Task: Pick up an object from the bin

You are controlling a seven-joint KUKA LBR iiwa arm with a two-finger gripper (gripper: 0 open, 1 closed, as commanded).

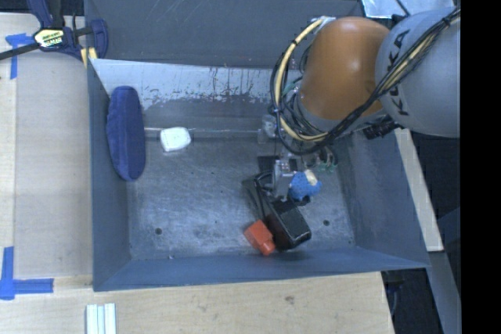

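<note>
The arm (423, 82) reaches into the bin (235, 271) from the right, its orange wrist cover (344, 66) hanging above the floor's right half. The jaws sit low over a small cluster near the front wall, but I cannot tell whether they are released or clenched, nor whether anything is between them. The likeliest target lies right there: a small blue and yellow piece (302, 184) just beside the tool, with a black block (290, 224) below it touching a red block (258, 237). To do this step well, the jaws should centre on a single piece and close across its narrow side, so that no neighbour gets pinched along with it. A white lump (175, 139) and a dark blue cushion (126, 132) lie well apart at the left.
</note>
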